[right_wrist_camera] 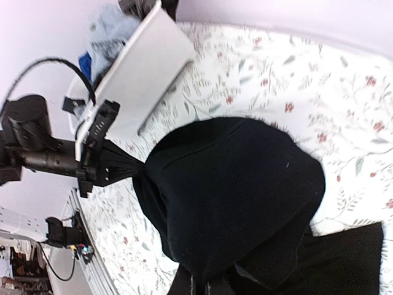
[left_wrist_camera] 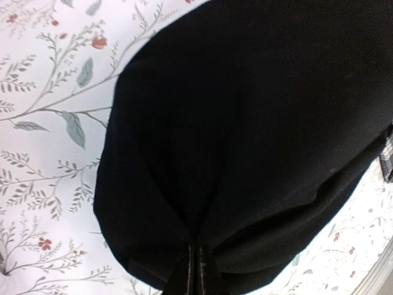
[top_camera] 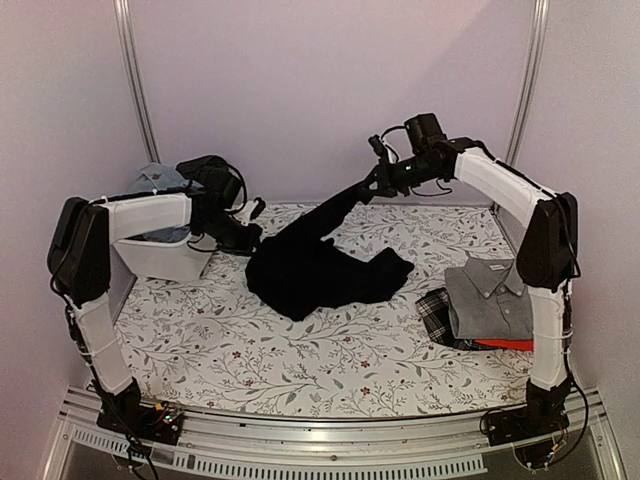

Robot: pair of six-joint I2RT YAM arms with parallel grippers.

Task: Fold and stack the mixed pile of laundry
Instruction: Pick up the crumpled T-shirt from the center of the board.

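The large black garment [top_camera: 320, 265] hangs stretched between both grippers over the middle of the table, its lower part resting on the floral cloth. My left gripper [top_camera: 250, 238] is shut on its left end, low beside the tub; the wrist view shows the closed fingers [left_wrist_camera: 196, 270] pinching black cloth [left_wrist_camera: 245, 135]. My right gripper [top_camera: 375, 185] is raised at the back and shut on the upper end; it also shows in its own wrist view [right_wrist_camera: 212, 286] with the black cloth [right_wrist_camera: 233, 196]. A folded grey collared shirt [top_camera: 490, 295] lies on plaid cloth [top_camera: 435, 315] and a red piece [top_camera: 510, 345] at the right.
A white tub [top_camera: 165, 255] at the back left holds blue denim-like pieces [top_camera: 155, 180]; it also shows in the right wrist view [right_wrist_camera: 141, 67]. The floral tablecloth [top_camera: 300, 360] covers the table. Walls close in on the back and both sides.
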